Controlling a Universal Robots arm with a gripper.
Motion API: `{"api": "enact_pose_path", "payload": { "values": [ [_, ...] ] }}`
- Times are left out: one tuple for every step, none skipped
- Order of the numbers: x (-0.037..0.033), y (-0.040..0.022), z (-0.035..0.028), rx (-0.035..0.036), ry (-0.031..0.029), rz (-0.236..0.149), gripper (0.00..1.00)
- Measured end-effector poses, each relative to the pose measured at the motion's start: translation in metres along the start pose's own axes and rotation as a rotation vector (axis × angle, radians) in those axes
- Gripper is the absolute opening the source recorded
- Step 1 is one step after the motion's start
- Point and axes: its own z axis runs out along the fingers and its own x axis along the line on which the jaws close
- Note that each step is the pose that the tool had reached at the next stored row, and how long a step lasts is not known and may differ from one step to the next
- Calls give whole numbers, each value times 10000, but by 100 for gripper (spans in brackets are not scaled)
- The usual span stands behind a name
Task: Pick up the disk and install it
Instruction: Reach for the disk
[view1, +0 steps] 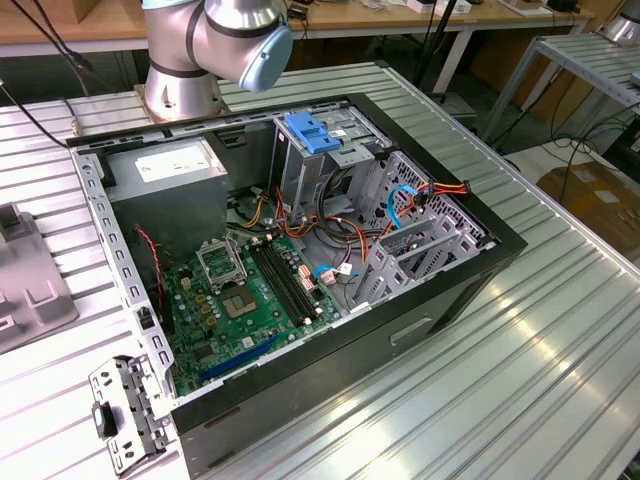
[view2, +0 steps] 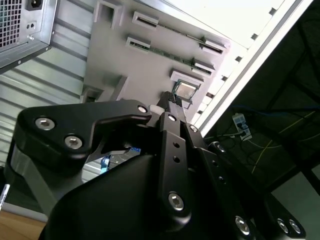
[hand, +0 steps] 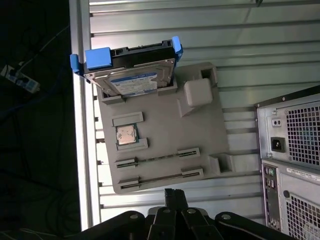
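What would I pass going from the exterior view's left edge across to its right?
Grey moulded tray → loose metal bracket → green motherboard → perforated metal cage → cardboard box on the floor.

Open computer case (view1: 430, 310) lies on its side on a ribbed metal table (view1: 560, 380). Inside is a green motherboard (view1: 240, 300) toward the exterior view's left, with a grey power-supply box (view1: 170, 175) with a white sticker behind it. Blue latch (view1: 312, 133) sits atop the metal cage (view1: 300, 175) — orange and red cables (view1: 440, 190) nearby. Robot arm (view1: 215, 40) stands behind the case. Grey tray (view1: 25, 280) at the exterior view's left edge — loose metal bracket (view1: 125, 410) beside the case's near corner.
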Motion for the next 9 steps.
{"api": "enact_pose_path", "payload": {
  "values": [
    [17,4,1,0,0,-1,11],
    [26,7,2,-1,0,0,11],
    [34,11,2,0,0,0,11],
    [46,16,4,0,0,0,11],
    [55,20,5,-1,0,0,11],
    [70,28,6,0,0,1,11],
    [82,33,7,0,0,1,11],
    [92,38,8,0,0,1,11],
    [103,42,9,0,0,0,11]
  ]
}}
